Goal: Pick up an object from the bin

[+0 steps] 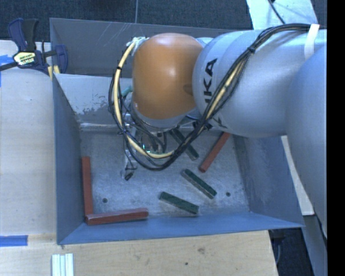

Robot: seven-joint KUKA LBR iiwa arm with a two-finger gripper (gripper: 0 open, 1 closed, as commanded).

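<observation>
My gripper (152, 135) hangs over the back middle of the bin floor, mostly hidden under the arm's orange cover and its cables. Just to its right lies a dark green flat stick (188, 149), partly covered by the arm. A reddish-brown stick (214, 152) lies slanted a little further right. Two more dark green sticks rest on the floor in front of the gripper, one (198, 184) at the right and one (179, 203) nearer the front wall. Nothing is seen held.
A reddish-brown stick (87, 186) lies along the left wall and another (118, 215) along the front wall; they meet at the front left corner. The arm covers the bin's back right part.
</observation>
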